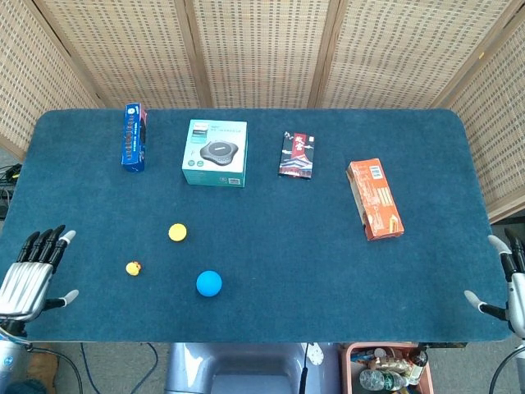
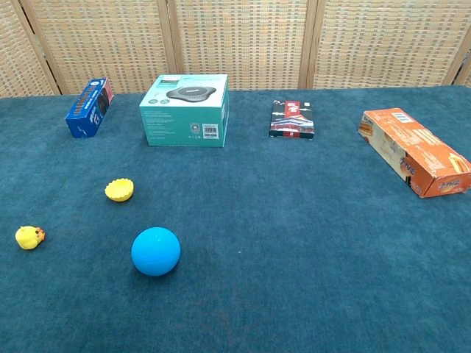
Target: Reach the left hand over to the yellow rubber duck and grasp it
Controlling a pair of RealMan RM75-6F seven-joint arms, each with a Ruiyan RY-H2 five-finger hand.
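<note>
Near the bench's front-left corner the yellow rubber duck (image 1: 133,268) sits untouched, its orange beak toward the right edge; it is too small to judge a long axis. At the left edge the left hand (image 1: 31,270) hovers with fingers spread and empty. The reach is barely begun: next, travel rightward over the duck, then close.

- A blue ball (image 1: 209,283) lies near the front edge of the table (image 1: 271,271).
- A small yellow cup-shaped piece (image 1: 177,232) sits behind it.
- Along the back stand a blue box (image 1: 134,136), a teal box (image 1: 215,153), a dark packet (image 1: 298,154) and an orange box (image 1: 374,199).
</note>
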